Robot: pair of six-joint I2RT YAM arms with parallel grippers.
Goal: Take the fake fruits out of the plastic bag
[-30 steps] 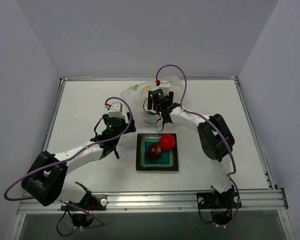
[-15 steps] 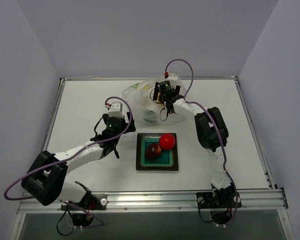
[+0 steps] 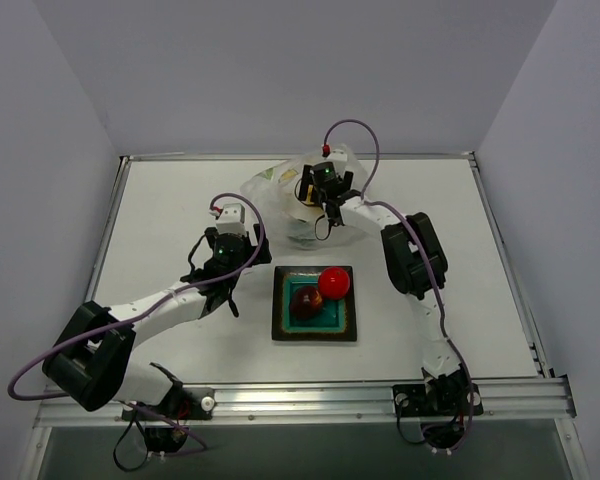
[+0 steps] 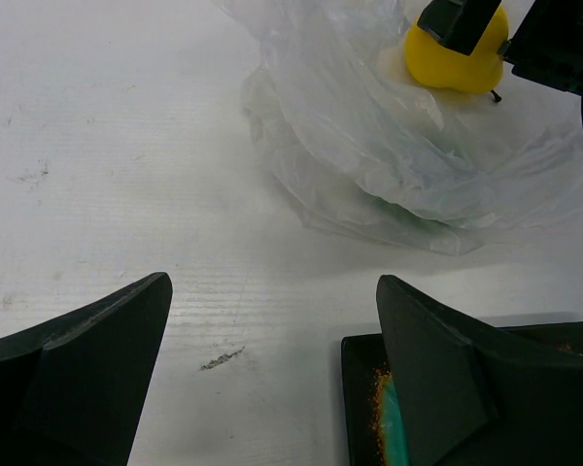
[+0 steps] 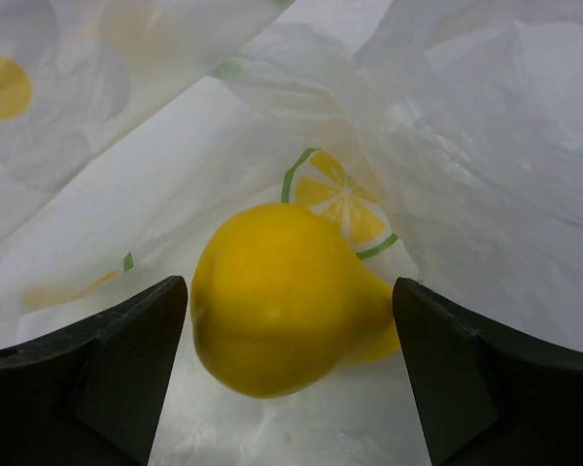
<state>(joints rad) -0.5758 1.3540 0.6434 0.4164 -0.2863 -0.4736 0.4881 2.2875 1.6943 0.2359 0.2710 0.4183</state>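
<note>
Right arm has pushed deeper into the plastic bag (image 3: 270, 190) since a second ago, and your right claw (image 3: 323, 186) now stands wide open with a finger either side of the yellow fruit (image 5: 272, 301) inside, not closed on it, gripping nothing. Bright red fruit (image 3: 333, 283) and dark red fruit (image 3: 304, 300) already sit on the teal plate (image 3: 285, 325), hence the return to the bag. Left claw (image 4: 272, 282) hangs wide open and empty over the desk (image 3: 160, 220) just beside the plate, likely parked clear of the work.
</note>
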